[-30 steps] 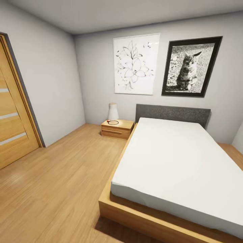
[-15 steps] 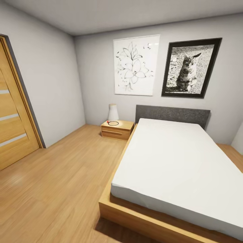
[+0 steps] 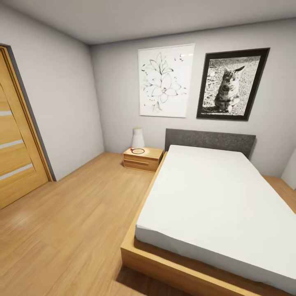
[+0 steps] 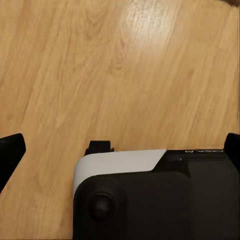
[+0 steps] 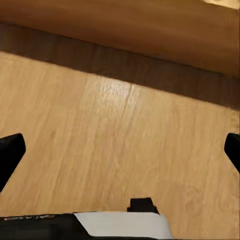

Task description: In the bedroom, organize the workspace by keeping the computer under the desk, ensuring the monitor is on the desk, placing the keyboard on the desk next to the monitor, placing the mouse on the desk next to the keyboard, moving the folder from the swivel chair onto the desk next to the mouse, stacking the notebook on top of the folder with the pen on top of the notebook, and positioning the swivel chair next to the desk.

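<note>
The desk, the swivel chair and the other workspace things are out of view. I am facing a bedroom with a bed (image 3: 213,197). In the left wrist view my left gripper (image 4: 120,150) hangs over the wooden floor (image 4: 125,75), with its dark fingertips (image 4: 10,155) far apart at the picture's edges and nothing between them. A part of my own black and white body (image 4: 150,195) lies below it. My right gripper (image 5: 120,152) is open the same way over the floor beside a wooden bed frame (image 5: 125,20), with nothing between its fingers.
A large bed with a white mattress and a wooden frame (image 3: 164,263) takes up the right half of the room. A wooden nightstand (image 3: 142,158) with a white lamp (image 3: 137,137) stands by the grey headboard (image 3: 209,142). A wooden door (image 3: 16,144) is at the left. Open wooden floor (image 3: 74,218) lies left of the bed.
The whole head picture has shifted slightly downward, so the camera has moved a little. Nothing in the room has moved.
</note>
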Robot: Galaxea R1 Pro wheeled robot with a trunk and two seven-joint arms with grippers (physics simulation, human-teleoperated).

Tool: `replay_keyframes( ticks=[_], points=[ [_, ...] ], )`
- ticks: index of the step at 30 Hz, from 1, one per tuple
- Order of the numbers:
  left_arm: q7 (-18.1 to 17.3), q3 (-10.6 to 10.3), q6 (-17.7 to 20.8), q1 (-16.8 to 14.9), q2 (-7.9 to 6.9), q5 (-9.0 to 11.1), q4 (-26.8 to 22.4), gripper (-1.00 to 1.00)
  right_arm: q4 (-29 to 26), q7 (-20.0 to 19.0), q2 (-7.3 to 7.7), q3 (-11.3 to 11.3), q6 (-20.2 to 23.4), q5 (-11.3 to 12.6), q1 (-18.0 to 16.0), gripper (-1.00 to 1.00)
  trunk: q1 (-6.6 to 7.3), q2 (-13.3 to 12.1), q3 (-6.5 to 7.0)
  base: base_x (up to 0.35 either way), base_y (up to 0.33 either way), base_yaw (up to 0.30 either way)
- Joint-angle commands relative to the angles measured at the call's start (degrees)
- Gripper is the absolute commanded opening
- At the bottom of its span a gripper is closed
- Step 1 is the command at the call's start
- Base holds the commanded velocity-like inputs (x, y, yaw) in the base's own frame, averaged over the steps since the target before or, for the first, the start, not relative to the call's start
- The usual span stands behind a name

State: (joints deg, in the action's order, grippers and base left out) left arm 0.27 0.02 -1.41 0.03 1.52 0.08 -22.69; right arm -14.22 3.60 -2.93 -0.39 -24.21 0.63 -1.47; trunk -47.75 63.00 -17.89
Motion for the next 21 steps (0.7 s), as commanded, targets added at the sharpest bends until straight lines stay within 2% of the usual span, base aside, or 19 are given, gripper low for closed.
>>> replay_keyframes(
  ticks=[1, 2, 4, 5, 9, 10, 11, 12, 16, 21],
  points=[
    [0.08, 0.03, -0.07, -0.05, 0.09, 0.01, -1.00, 1.00, -3.19, 3.15, 0.03, -0.03, -0.31, 0.24, -0.30, 1.00, 0.22, -0.38, 0.12, 0.000, 0.000, 0.000],
    [0.11, 0.04, -0.04, -0.12, 0.18, 0.01, -1.62, 1.00, -5.75, 5.85, 0.06, -0.04, -0.47, 0.35, -0.74, 1.00, 0.44, -0.78, 0.30, 0.000, 0.000, 0.000],
    [0.14, 0.05, -0.02, -0.48, 0.20, 0.16, -2.16, 1.00, -8.21, 8.65, 0.09, -0.04, -0.71, 0.46, -1.71, 1.00, 0.88, -1.58, 0.66, 0.000, 0.000, 0.000],
    [0.12, 0.09, -0.01, -0.95, 0.15, 1.18, -2.22, 1.00, -9.32, 10.06, 0.11, -0.05, -1.06, 0.54, -2.88, 1.00, 1.10, -1.98, 0.84, 0.000, 0.000, 0.000],
    [0.13, 0.09, -0.41, -1.38, 0.07, 4.75, 0.49, 1.00, -9.09, 11.12, 0.12, 0.01, -3.06, 0.47, -4.03, 1.00, 1.98, -3.58, 1.55, 0.000, 0.000, 0.000],
    [0.15, 0.33, -3.75, -1.49, -0.39, 6.49, 2.06, 1.00, -5.16, 11.24, 0.26, 0.08, -5.51, 0.29, -4.28, 1.00, 2.20, -3.99, 1.73, 0.000, 0.000, 0.000],
    [0.11, 0.71, -6.12, -1.50, -0.91, 7.39, 2.67, 1.00, -3.26, 11.25, 0.40, 0.09, -6.87, 0.21, -4.36, 1.00, 2.42, -4.39, 1.91, 0.000, 0.000, 0.000],
    [-0.16, 1.46, -10.26, -1.53, -1.74, 8.87, 3.95, 1.00, -1.37, 11.25, 0.45, 0.20, -10.01, 0.18, -4.44, 1.00, 2.64, -4.79, 2.09, 0.000, 0.000, 0.000],
    [-0.38, 1.97, -13.56, -1.54, -2.19, 9.72, 5.41, 1.00, 0.13, 11.26, 0.27, 0.40, -12.83, 0.16, -4.47, 1.00, 2.64, -4.79, 2.09, 0.000, 0.000, 0.005],
    [-0.43, 2.25, -17.28, -1.55, -2.21, 9.90, 5.84, 1.00, 0.44, 11.29, 0.22, 0.43, -13.37, 0.09, -4.47, 1.00, 2.64, -4.79, 2.09, 0.000, 0.000, 0.145]
  ],
)
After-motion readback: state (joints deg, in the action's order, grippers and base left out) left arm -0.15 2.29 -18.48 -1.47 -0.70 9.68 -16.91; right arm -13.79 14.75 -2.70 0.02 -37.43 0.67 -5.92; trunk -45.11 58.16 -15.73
